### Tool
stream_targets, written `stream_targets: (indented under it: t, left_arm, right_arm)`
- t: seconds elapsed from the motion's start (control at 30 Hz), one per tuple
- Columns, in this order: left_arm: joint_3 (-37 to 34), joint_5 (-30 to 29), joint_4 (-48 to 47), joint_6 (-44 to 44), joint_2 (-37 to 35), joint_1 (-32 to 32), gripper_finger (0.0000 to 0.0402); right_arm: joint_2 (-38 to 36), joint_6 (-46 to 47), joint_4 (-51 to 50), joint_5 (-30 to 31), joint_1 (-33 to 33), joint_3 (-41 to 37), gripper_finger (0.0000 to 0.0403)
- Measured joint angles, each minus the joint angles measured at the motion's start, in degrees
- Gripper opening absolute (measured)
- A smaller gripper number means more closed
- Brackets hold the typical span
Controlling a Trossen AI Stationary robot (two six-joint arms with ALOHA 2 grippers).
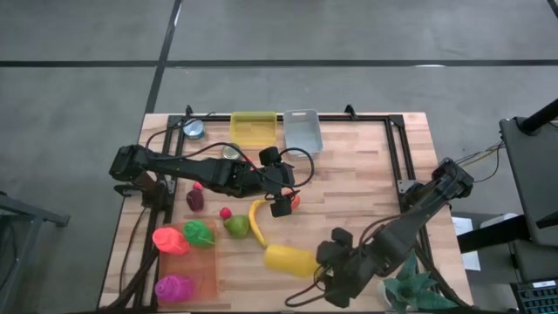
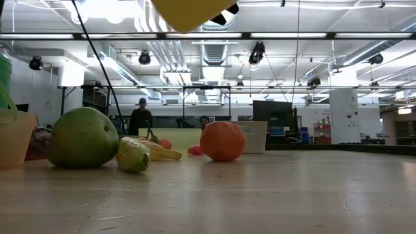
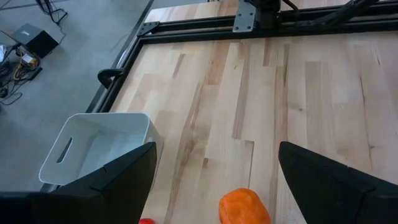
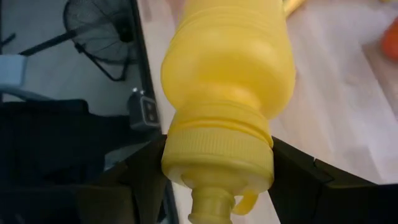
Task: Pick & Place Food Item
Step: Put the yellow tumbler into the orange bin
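My right end effector (image 4: 217, 180) pinches the yellow mustard bottle (image 1: 290, 259) at its cap end, lifted clear of the tabletop (image 1: 366, 187); the bottle's long axis runs out ahead of me toward the banana (image 1: 256, 223). My left end effector (image 3: 214, 177) hangs spread over the orange food item (image 3: 244, 206), just below it. The white bin (image 1: 302, 130) lies beyond, nearer my left arm.

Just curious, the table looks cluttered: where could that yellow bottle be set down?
Bare wood lies right of the clear bin, out to the black frame rail. The left side is crowded: banana, green pear, orange tray. The right claw holds the yellow bottle.
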Motion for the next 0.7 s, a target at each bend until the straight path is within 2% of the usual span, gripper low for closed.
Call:
stream_targets:
  t: [0.23, 0.37, 0.53, 0.7]
  left_arm:
    - [0.0, 0.0, 0.0, 0.0, 0.0, 0.0, 0.0342]
    - [0.0, 0.0, 0.0, 0.0, 0.0, 0.0, 0.0342]
    - [0.0, 0.0, 0.0, 0.0, 0.0, 0.0, 0.0342]
    - [0.0, 0.0, 0.0, 0.0, 0.0, 0.0, 0.0342]
  right_arm:
    - [2.6, 6.0, -10.6, -8.8, -2.6, 7.9, 0.0224]
    - [5.6, 7.5, -15.3, -17.0, -5.7, 13.9, 0.0224]
    - [11.7, 8.2, -26.0, -26.6, -9.8, 23.9, 0.0224]
    - [17.4, 8.5, -37.6, -29.5, -13.1, 34.7, 0.0224]
